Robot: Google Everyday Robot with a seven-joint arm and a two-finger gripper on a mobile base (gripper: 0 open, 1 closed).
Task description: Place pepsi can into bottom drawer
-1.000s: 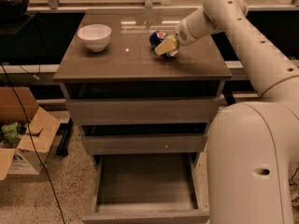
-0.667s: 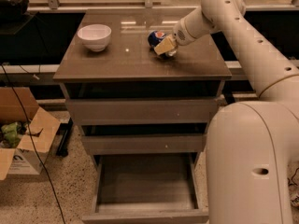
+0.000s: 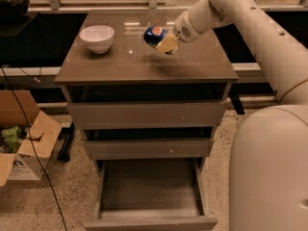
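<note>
Hovering over glossy cabinet top (image 3: 139, 67); end effector (image 3: 164, 42) clasping pepsi can (image 3: 154, 34)

Arm outstretched; end effector (image 3: 166, 43) aloft, clamping pepsi can (image 3: 154, 34).

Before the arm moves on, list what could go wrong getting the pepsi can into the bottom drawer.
1. The gripper holds the pepsi can tilted above the cabinet top; it could slip on the long way down.
2. The upper drawers sit over the rear of the open bottom drawer, so the arm might clip their fronts.
</note>
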